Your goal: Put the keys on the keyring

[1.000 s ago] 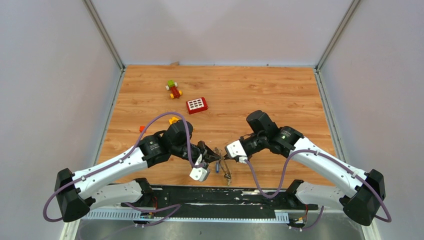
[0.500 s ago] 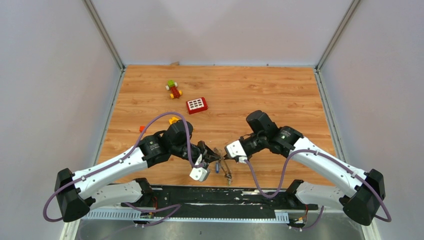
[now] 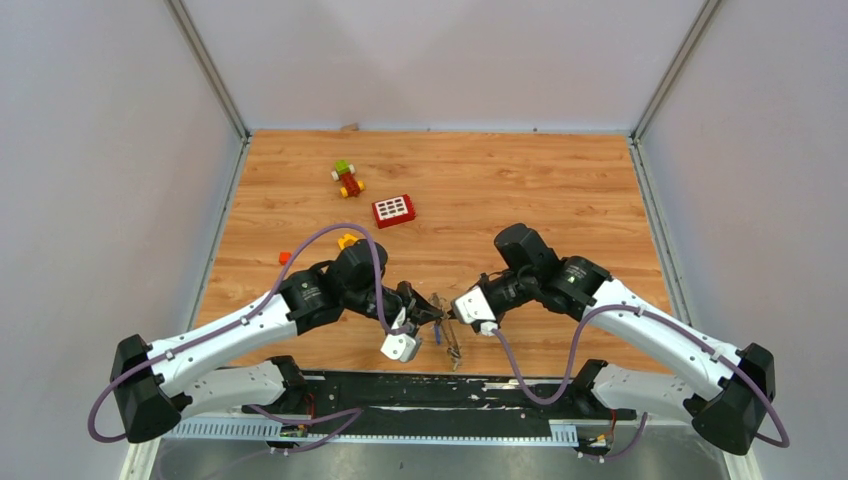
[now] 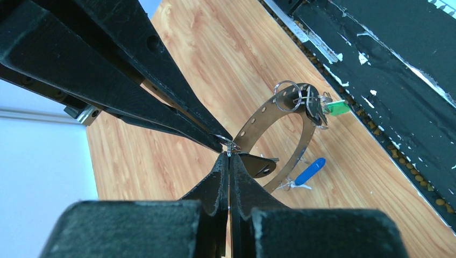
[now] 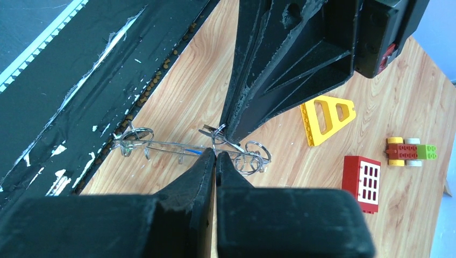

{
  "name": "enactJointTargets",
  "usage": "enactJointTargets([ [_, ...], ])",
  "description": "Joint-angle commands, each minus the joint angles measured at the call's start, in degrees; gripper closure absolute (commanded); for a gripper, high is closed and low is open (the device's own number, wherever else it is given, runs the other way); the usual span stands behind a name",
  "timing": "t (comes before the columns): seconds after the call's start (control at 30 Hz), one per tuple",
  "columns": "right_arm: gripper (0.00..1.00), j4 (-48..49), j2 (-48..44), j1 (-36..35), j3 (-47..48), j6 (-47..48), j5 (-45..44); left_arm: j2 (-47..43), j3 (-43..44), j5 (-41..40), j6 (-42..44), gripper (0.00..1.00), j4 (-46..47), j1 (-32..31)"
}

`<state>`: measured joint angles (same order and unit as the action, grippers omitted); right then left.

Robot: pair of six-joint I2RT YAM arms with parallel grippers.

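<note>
The keyring (image 4: pixel 301 141), a grey metal band with holes, hangs tilted well above the wood between both grippers. It shows edge-on in the right wrist view (image 5: pixel 172 146). A green key (image 4: pixel 337 107) hangs on it by small split rings, and a blue key (image 4: pixel 310 171) lies below. My right gripper (image 5: pixel 215 154) is shut on the keyring's near edge. My left gripper (image 4: pixel 229 155) is shut, pinching a small split ring by a black key (image 4: pixel 259 164). In the top view the left gripper (image 3: pixel 433 311) and the right gripper (image 3: pixel 449 314) meet tip to tip.
A yellow triangular block (image 5: pixel 325 119), a red window block (image 5: pixel 363 183) and a toy car (image 5: pixel 411 151) lie farther back. A small orange block (image 3: pixel 284 257) sits at the left. The black strip (image 4: pixel 387 80) of the front edge is right beside the keys.
My right wrist has shifted slightly toward the near edge. The left arm and the keyring have hardly moved. Both grippers stay shut.
</note>
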<state>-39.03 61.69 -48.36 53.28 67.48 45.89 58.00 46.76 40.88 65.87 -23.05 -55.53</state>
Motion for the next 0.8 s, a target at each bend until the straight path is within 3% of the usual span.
enactJointTargets([
  [0.0,1.00,3.1,-1.4,-0.4,0.5,1.6,1.0,0.2,-0.2,1.7,-0.6,1.00,1.8,-0.5],
  [0.77,1.00,3.0,-0.3,-0.3,2.6,-2.8,-0.4,-1.5,-1.0,0.7,2.7,1.00,0.4,-0.4],
])
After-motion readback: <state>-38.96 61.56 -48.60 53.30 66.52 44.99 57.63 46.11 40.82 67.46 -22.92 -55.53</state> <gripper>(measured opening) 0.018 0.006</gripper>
